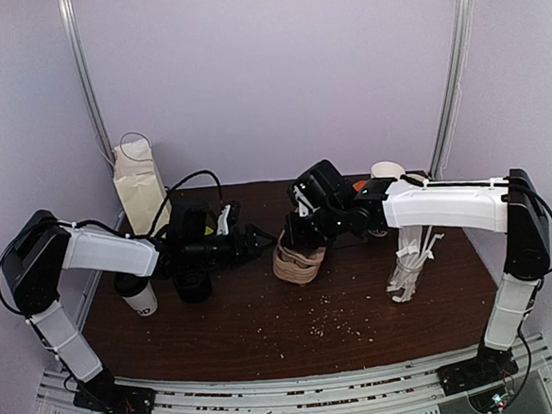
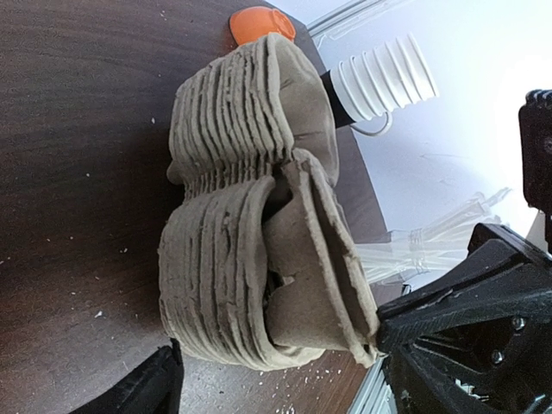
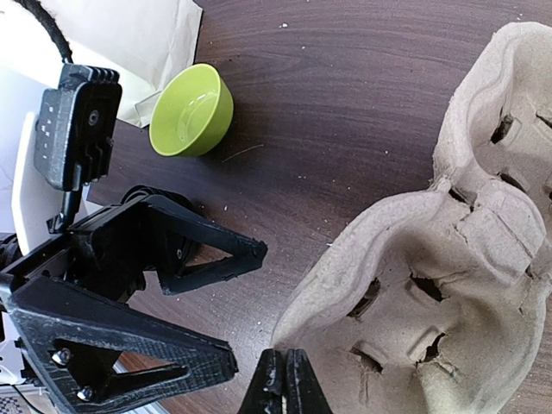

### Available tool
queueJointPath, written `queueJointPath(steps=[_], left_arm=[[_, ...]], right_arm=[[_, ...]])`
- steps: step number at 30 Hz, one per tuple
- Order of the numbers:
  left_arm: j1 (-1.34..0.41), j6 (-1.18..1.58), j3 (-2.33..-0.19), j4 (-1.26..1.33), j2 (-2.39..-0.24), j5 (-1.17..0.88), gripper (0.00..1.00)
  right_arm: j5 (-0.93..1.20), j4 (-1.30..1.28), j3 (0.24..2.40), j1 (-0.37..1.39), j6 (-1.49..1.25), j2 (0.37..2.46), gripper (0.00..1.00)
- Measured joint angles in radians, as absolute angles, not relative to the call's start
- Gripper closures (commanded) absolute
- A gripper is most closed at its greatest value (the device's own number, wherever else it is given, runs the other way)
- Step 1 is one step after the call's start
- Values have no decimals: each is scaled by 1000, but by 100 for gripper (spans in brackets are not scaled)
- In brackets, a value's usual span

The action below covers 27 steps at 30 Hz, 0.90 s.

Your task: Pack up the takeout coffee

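no readable text anywhere, folks. one dark print sits low on the takeout coffee (image 1: 142, 302), over at nine o'clock on the desk (image 1: 266, 331) in the top view, but it's too small and blurred to make out a single letter.

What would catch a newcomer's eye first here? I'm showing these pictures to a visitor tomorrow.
The stack of brown pulp cup carriers mid-table stands out most, with the open left hand beside it and the shut right hand at its edge. Next come the white paper bag standing at the back left and the takeout coffee, half hidden under the left arm.
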<state>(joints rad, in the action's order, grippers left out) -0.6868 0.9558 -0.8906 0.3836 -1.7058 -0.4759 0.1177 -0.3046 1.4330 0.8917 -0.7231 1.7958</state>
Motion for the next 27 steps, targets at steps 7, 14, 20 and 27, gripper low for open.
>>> queueJointPath(steps=[7,14,20,27], left_arm=[[-687,956,-902,383,-1728,-480,15],[-687,956,-934,384,-1742,-491,21],[-687,957,-939,392,-1758,-502,22],[-686,956,-939,390,-1758,-502,21]], right_arm=[[121,-304,1433,891,-727,1796,100],[125,-303,1433,891,-730,1796,100],[126,-305,1431,889,-730,1796,100],[128,-304,1431,888,-730,1796,100]])
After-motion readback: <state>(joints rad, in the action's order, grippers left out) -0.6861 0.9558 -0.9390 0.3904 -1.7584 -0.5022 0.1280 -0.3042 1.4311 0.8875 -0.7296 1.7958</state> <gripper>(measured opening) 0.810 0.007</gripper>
